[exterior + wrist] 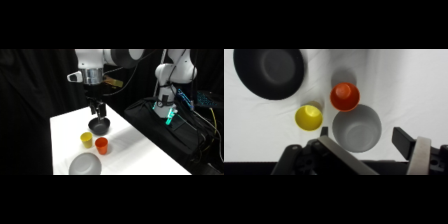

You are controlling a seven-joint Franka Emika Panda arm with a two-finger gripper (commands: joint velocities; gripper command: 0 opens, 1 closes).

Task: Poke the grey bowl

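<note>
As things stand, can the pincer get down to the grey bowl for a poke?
Probably yes. The grey bowl sits open at the table's near edge with nothing over it. The pincer hangs high near the grey bowl, with the dark bowl off to the side.

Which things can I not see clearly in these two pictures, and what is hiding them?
- Side view: the grey bowl is cut off by the picture's bottom edge.
- Side view: the end effector partly covers the dark bowl.
- Wrist view: the light grey finger just clips the grey bowl's lower-left edge.
- Side view: end effector's opening unclear.
</note>
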